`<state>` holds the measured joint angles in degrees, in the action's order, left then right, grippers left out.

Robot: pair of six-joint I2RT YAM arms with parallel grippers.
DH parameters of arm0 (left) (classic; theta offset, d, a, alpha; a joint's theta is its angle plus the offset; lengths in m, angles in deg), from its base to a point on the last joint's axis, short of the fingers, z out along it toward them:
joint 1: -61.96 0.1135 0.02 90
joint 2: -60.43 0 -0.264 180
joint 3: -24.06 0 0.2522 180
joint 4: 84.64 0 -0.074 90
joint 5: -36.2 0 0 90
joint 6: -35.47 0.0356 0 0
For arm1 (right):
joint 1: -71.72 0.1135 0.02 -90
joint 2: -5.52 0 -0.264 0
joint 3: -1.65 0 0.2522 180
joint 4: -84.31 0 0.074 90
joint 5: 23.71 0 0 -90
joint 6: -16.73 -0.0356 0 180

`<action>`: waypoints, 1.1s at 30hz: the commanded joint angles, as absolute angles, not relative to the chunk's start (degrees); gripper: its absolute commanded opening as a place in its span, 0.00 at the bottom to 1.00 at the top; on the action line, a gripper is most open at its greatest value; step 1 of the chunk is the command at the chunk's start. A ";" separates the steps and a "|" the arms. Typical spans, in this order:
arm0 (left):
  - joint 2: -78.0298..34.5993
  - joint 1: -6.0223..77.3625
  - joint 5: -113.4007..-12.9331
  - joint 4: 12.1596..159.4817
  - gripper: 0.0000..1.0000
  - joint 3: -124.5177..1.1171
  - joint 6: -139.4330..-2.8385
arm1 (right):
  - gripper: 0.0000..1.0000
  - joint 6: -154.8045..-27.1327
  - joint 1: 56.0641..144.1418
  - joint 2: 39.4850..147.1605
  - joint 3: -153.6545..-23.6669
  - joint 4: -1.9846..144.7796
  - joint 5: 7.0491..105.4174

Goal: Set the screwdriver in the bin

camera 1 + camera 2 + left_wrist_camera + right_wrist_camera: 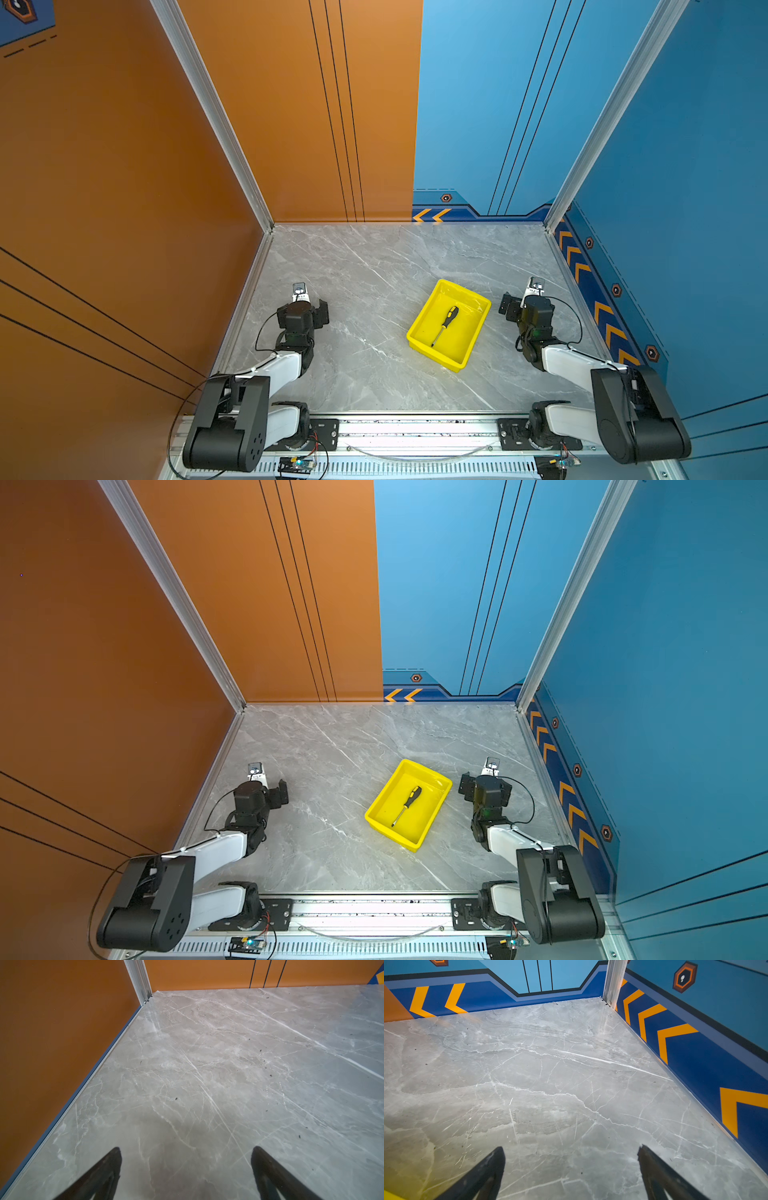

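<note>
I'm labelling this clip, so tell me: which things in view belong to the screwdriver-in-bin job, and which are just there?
Job:
- yellow bin
- screwdriver, lying inside it
- left pincer and right pincer, both open and empty

Just there:
- marble table
- orange wall
- blue wall

Open tabletop, one obstacle
The bin [432, 352] stands right of centre on the table [353, 270]; bare marble spreads left of it and behind, hemmed by the orange wall [124, 208] and blue wall [685, 208].
</note>
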<state>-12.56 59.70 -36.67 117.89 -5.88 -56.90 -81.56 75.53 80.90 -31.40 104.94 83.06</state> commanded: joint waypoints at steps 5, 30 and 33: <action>-21.73 60.20 -40.76 132.13 0.98 -8.94 -55.83 | 1.00 -79.44 74.65 85.25 -34.82 111.82 83.05; -29.28 59.94 -40.00 137.13 0.98 -10.24 -55.41 | 1.00 -78.21 75.49 93.85 -32.96 123.56 84.81; -29.28 59.70 -40.66 136.83 0.98 -10.41 -54.84 | 1.00 -78.14 75.50 93.90 -32.94 123.55 84.78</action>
<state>-28.54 60.00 -40.78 137.46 -9.14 -56.49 -79.20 75.14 93.20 -33.63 122.10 83.10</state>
